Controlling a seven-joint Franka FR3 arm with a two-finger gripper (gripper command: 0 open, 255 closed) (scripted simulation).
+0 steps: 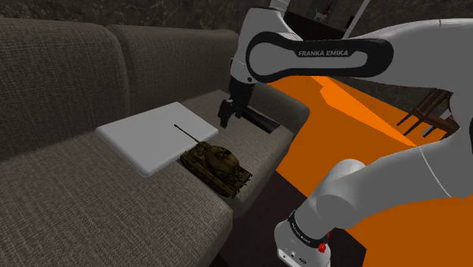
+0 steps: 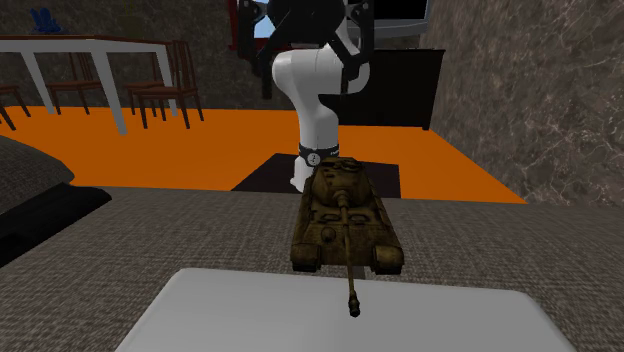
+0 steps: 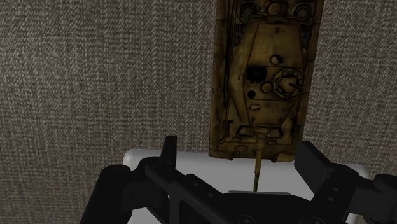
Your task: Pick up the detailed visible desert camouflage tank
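Fingers: the two black fingers (image 3: 169, 153) stand wide apart, clasping nothing, hanging above the sofa seat (image 1: 91, 197).
Tank: one camouflage tank (image 3: 264, 83) in tan and brown lies on the seat ahead of the fingers and below them, untouched; its thin barrel points back into the gap between them.
Edges: the tank (image 1: 216, 163) sits close to the cushion's front edge, with the orange floor (image 1: 341, 98) beyond.
Slab: one flat white slab (image 1: 155, 135) lies under the fingers, just beside the tank; the barrel reaches over its rim.
Open room: bare woven cushion spreads wide to one side of the tank.
Writing: "FRANKA EMIKA" (image 1: 324, 52) on the arm.
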